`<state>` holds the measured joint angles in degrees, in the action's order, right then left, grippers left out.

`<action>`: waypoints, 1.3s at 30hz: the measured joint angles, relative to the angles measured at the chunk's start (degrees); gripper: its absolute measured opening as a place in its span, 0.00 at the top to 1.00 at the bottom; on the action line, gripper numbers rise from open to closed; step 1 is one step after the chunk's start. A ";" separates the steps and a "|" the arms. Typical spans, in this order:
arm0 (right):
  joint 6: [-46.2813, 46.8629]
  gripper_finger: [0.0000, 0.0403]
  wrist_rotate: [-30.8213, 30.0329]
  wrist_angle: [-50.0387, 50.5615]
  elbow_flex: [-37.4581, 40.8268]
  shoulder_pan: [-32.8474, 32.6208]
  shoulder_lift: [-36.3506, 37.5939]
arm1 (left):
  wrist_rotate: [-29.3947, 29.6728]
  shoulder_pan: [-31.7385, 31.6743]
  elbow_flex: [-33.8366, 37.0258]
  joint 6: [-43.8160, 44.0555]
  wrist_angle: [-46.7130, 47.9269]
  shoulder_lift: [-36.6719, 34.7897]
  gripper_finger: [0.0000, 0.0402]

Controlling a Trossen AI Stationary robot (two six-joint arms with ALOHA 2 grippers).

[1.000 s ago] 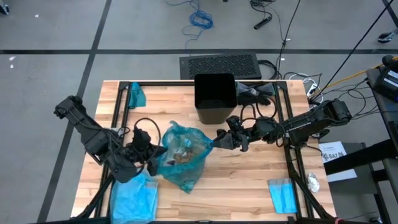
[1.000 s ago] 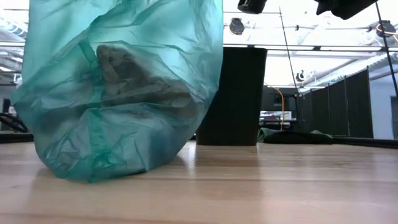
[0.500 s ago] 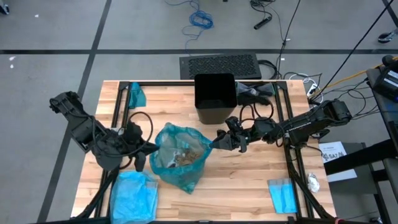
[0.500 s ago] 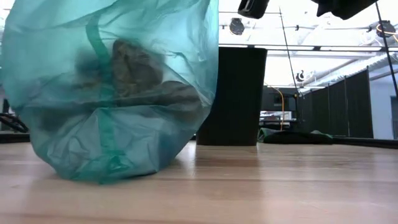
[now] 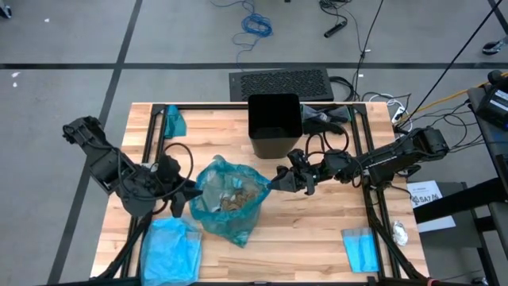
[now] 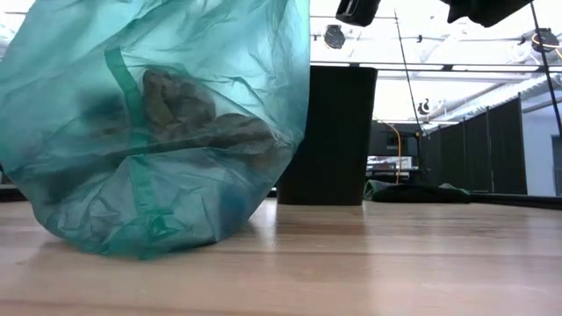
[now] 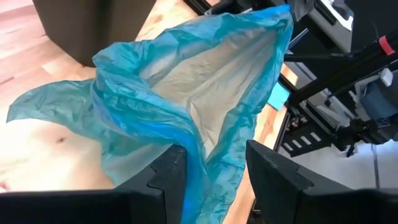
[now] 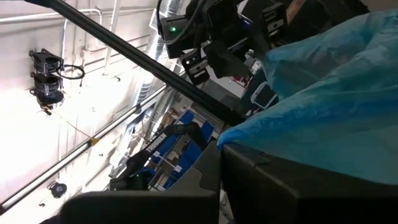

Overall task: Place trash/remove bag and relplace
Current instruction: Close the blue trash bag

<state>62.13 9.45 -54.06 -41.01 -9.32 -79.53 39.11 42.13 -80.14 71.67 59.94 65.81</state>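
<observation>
The teal-green bag (image 5: 228, 200) stands on the wooden table by its bulging bottom (image 6: 149, 244), its mouth facing up. Brown crumpled trash (image 5: 232, 199) lies inside it and shows through the film (image 6: 180, 101). The black bin (image 5: 274, 125) stands just beyond it toward the far edge. My left gripper (image 5: 189, 197) is at the bag's left rim, open, with the rim film (image 7: 214, 134) between its fingers. My right gripper (image 5: 279, 179) is at the bag's right rim, shut on it. My left gripper pinches nothing. The bag's left rim film lies loose between its open fingers and rests against the inner side of one finger (image 7: 177, 163). The fingers come slanting down from the table's left. My right gripper pinches the bag's right rim (image 5: 268, 184) between its two fingers, coming level from the table's right. The film (image 8: 261, 134) runs out from the fingers. That side of the mouth is held up while the bag's bottom stays on the table.
Paler blue plastic bags lie at the near left (image 5: 171, 250) and near right (image 5: 361, 250), and a small teal piece (image 5: 175, 123) at the far left. Dark frame rails (image 5: 151, 159) run along both table sides. A dark bundle (image 5: 325, 117) lies right of the bin.
My left gripper has drawn a little toward the table's left and far edges along the bag's left rim. The bag's left side has bulged out leftward and sagged lower, and the trash inside has shifted. Its bottom stays on the table.
</observation>
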 joint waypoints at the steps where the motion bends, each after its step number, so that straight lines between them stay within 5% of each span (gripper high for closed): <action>1: 0.00 1.00 0.02 0.02 0.00 0.00 0.00 | 0.00 0.00 0.00 0.01 0.02 -0.38 0.60; 10: -0.24 1.00 0.04 -0.04 0.00 0.00 0.00 | 0.30 0.00 0.00 0.22 1.88 -4.83 0.60; 17: -0.68 1.00 0.02 -1.12 -0.02 0.00 0.00 | -1.11 0.00 0.00 4.29 9.62 -4.75 0.72; 23: -1.04 1.00 0.02 -0.90 -0.02 0.00 -0.02 | 1.73 0.00 0.00 -8.49 -2.77 -6.11 0.97; 27: -1.29 1.00 0.07 -0.78 -0.02 0.28 -0.02 | -0.03 0.00 -0.02 -14.74 -8.16 -6.72 0.99; 39: -1.25 1.00 0.04 0.30 -0.02 0.28 -0.02 | -9.66 0.07 -0.03 15.15 23.50 -6.07 0.98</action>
<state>60.88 9.50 -53.76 -41.04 -9.04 -79.55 29.45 42.19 -80.17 86.82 83.44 59.74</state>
